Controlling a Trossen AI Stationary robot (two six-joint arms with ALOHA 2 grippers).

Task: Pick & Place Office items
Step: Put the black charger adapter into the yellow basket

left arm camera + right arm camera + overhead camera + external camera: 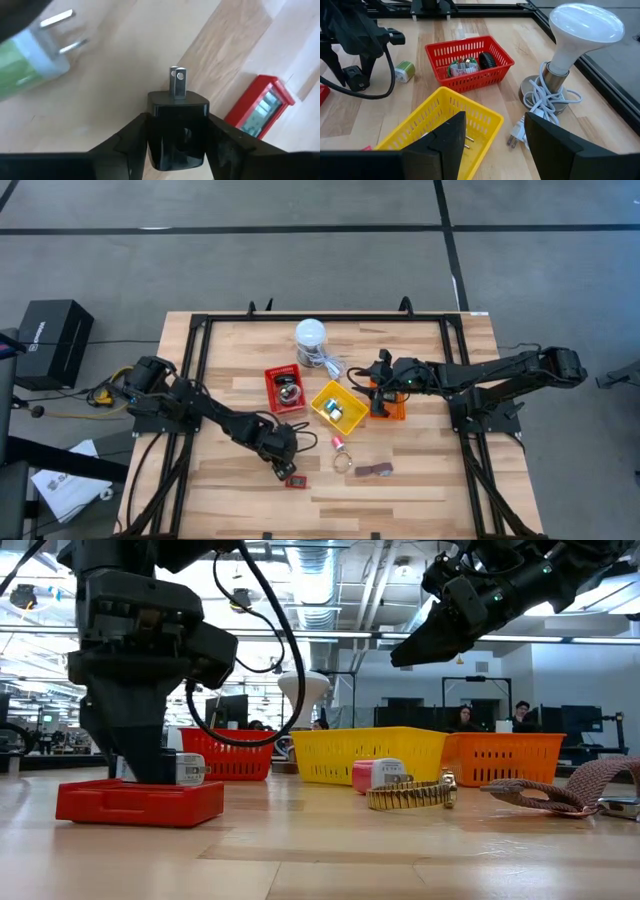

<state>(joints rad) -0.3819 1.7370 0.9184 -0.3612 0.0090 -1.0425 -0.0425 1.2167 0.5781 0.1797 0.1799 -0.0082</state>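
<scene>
Risk, slip: the left hand (pixel 176 131) grips the smooth black plastic plug adapter with two metal prongs (pixel 177 122) by its side faces only; as I judge it, a quick swing could let it twist or drop out.
Risk, collision: the flat red plastic case with a small grey window (pixel 295 480) lies just beside that hand near the table's front edge; a low sweep could knock it.
Risk, wrong bin: three trays sit close together mid-table, so a release from too far off could land the adapter in the wrong one or on a rim.
Risk, arms meeting: the right hand (pixel 381 385) hangs over the orange plastic basket (pixel 396 410), next to the yellow plastic basket (pixel 337 406); if both arms go for the trays at once they could crowd each other.
Left hand: clamped on the adapter, fingers pressed flat against its two sides, prongs pointing away from the wrist.
Right hand: fingers spread apart, holding nothing, above the baskets.
Adapter position: in the left hand, low over the table (pixel 420 480) toward its front-left part.
Other items: a green cylinder with a white plug end (pixel 405 71) lies near the red plastic basket (pixel 470 62); a gold metal watch band (pixel 412 794) and a brown woven strap (pixel 570 792) rest toward the front edge.
</scene>
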